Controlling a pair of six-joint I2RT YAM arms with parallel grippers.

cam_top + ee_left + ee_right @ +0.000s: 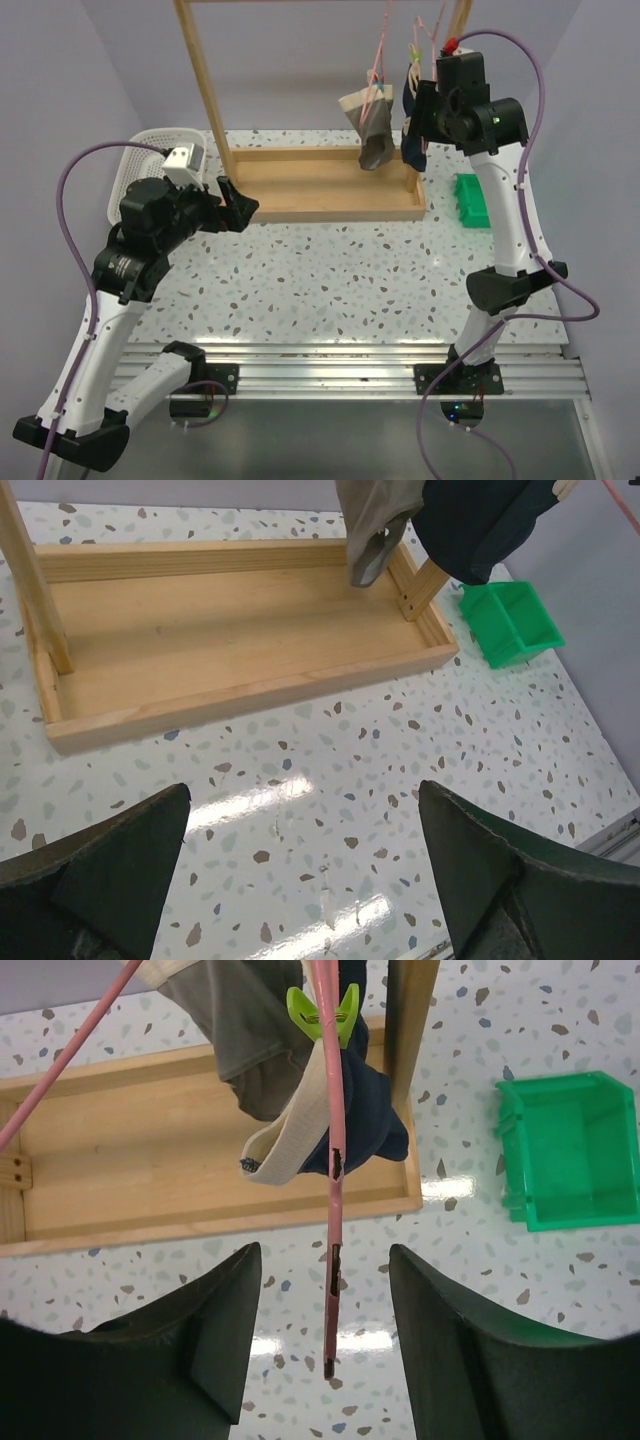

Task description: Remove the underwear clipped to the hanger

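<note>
Tugging hard from here could rock the whole wooden rack [340, 213], since the hanger dangles from its top bar, so keep any pull gentle. Your right arm is reared high, wrist level with the hanging cloth. Your left arm is raised near the rack's left end, the left gripper [305, 788] gaping wide over the table [400, 780] and holding nothing.

The navy underwear [368, 1110] hangs clipped by the rack's right post, with the grey underwear [240, 1030] just beside it. The right gripper [322, 1280] has its jaws apart and empty, and the pink hanger [335, 1130] wire hangs between them (not the cloth, note). Close now and you would likely pinch wire and set everything swinging. The green clip [322, 1012] appears to hold the navy pair's waistband.
</note>
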